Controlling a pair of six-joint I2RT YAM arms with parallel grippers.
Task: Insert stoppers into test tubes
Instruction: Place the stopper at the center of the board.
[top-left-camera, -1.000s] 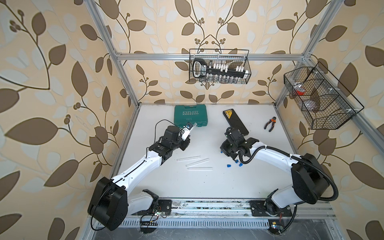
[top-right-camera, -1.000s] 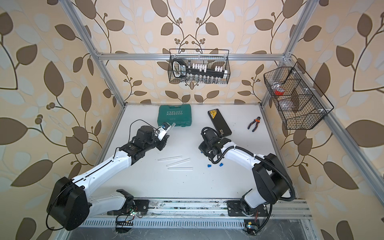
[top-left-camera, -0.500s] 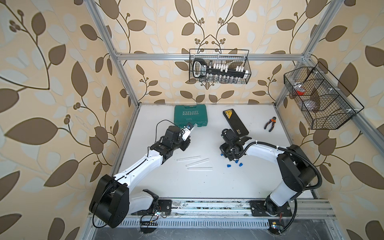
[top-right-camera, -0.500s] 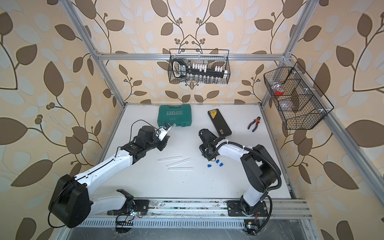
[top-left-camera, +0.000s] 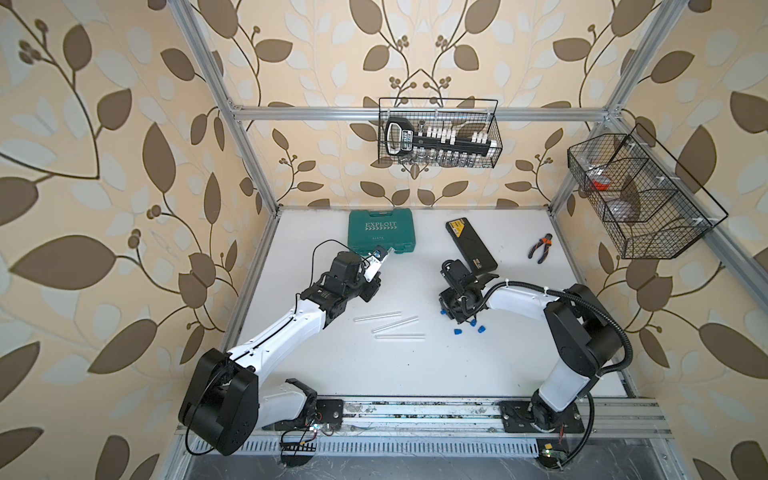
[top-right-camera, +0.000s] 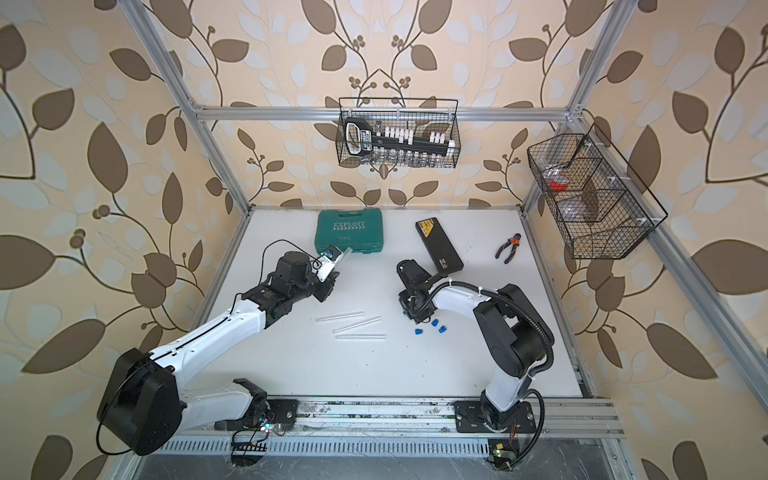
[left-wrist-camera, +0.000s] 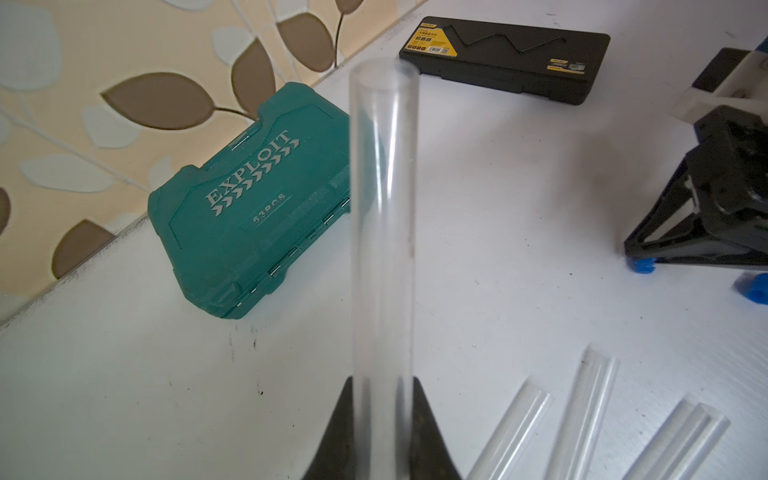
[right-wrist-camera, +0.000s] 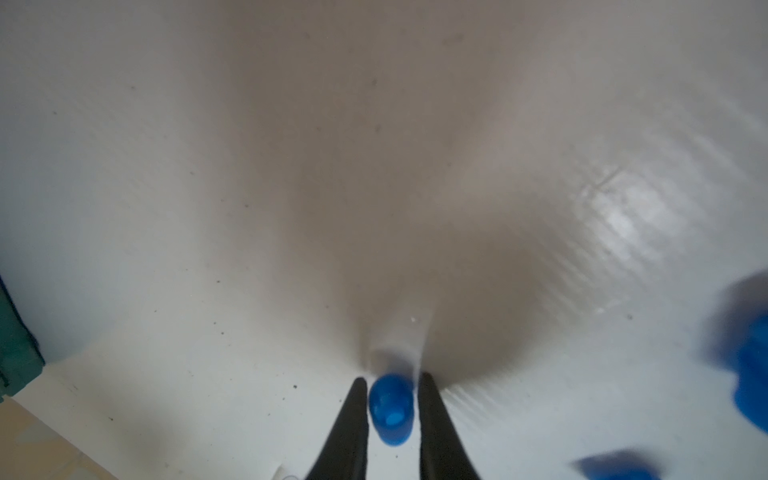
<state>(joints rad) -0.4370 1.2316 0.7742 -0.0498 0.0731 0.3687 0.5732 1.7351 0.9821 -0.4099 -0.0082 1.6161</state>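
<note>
- Starting nearest the arm bases, you have the white tabletop (top-left-camera: 415, 374), and on it three slender clear test tubes (top-left-camera: 395, 324) lying flat and close together, between your two arms.
- Level with them, towards your right arm, three small bright blue plastic stoppers (top-left-camera: 473, 322) sit loose on the table, near one another and apart from the tubes.
- Just beyond those, your right gripper (right-wrist-camera: 392, 377) points down at the table with a fourth blue stopper (right-wrist-camera: 390, 409) between its black fingers (right-wrist-camera: 345, 432). The jaws stand slightly parted, released rather than clenched, and the stopper rests on the surface.
- Farther back on the other side, your left gripper (left-wrist-camera: 381, 381) is clenched on one end of a fourth clear tube (left-wrist-camera: 382, 208). It holds the tube off the table and tilted, with the open mouth aimed towards the far wall.
- Behind that tube lies a teal-green plastic tool case lettered EXPLOIT (top-left-camera: 381, 230). To its right are a flat black case with a yellow label (top-left-camera: 471, 245) and small pliers with orange-and-black handles (top-left-camera: 540, 246).
- Farthest off, a black wire basket (top-left-camera: 436, 99) on the back wall holds white-capped vials and a black tool, and a second wire basket (top-left-camera: 648, 241) hangs on the right wall.
</note>
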